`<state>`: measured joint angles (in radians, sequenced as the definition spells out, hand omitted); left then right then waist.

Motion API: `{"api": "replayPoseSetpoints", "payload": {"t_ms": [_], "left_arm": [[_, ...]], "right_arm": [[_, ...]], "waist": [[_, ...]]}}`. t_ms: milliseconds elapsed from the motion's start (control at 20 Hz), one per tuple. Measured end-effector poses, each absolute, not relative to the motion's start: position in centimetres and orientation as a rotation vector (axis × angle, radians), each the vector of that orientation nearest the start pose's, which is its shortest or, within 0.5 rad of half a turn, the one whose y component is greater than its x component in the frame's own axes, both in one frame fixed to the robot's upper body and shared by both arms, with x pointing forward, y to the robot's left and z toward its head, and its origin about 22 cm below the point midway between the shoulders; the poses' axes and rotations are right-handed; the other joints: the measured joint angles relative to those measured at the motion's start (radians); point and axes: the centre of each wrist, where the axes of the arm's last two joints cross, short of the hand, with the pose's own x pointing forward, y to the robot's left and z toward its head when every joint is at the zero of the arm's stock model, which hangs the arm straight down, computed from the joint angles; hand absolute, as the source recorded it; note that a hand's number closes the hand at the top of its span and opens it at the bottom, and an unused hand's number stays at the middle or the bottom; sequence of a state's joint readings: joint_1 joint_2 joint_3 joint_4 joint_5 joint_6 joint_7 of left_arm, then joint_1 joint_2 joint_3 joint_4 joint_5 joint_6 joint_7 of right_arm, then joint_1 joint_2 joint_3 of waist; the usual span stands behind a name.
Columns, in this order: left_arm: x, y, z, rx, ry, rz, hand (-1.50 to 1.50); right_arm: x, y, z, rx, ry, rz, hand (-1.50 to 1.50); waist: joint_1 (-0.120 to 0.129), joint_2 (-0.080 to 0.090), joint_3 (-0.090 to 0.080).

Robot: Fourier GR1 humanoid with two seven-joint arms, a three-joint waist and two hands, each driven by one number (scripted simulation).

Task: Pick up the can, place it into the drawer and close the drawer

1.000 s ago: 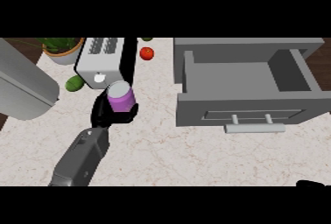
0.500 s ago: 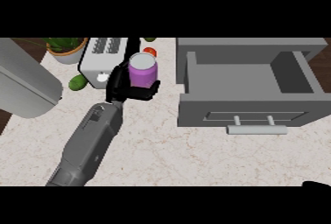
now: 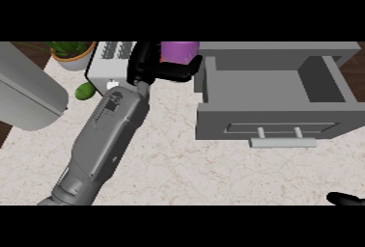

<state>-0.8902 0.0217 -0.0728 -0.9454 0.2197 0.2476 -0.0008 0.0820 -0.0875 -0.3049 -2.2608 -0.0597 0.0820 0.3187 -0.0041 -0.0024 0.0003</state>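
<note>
At far centre, the left hand (image 3: 158,67) has its fingers clamped round the purple can (image 3: 178,50), held raised just left of the open grey drawer (image 3: 274,126). Beside the arm stand a toaster (image 3: 107,62), a potted plant (image 3: 71,52) and a green fruit (image 3: 85,90). Right hand (image 3: 347,198): only a sliver shows at the near right edge; finger state cannot be told.

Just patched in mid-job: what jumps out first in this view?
The left hand, at the top centre, is curled round a purple can held just left of the open grey drawer. The drawer fills the right side, its handle toward the robot. A sliver of the right hand shows at the lower right corner.
</note>
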Motion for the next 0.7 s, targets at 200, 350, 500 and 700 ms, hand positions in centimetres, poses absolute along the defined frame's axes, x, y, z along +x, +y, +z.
{"api": "replayPoseSetpoints", "payload": {"t_ms": [200,350,500,700], "left_arm": [[40.7,7.5,15.9,-0.168,-1.722,-0.118,1.5],[40.9,5.7,18.8,-0.16,-1.726,-0.139,1.5],[41.2,4.3,20.0,-0.147,-1.72,-0.153,1.5],[41.9,2.5,22.0,-0.126,-1.71,-0.167,1.5]], "right_arm": [[16.6,-29.6,15.0,-0.289,-1.874,-0.062,-1.5],[16.7,-30.0,15.5,-0.29,-1.875,-0.071,-1.5],[16.3,-30.2,15.7,-0.287,-1.876,-0.069,-1.5],[16.7,-30.1,15.5,-0.285,-1.883,-0.065,-1.5]], "waist": [[-0.003,0.0,0.0],[-0.008,0.001,0.0],[-0.015,0.003,0.0],[-0.024,0.007,0.0]]}}
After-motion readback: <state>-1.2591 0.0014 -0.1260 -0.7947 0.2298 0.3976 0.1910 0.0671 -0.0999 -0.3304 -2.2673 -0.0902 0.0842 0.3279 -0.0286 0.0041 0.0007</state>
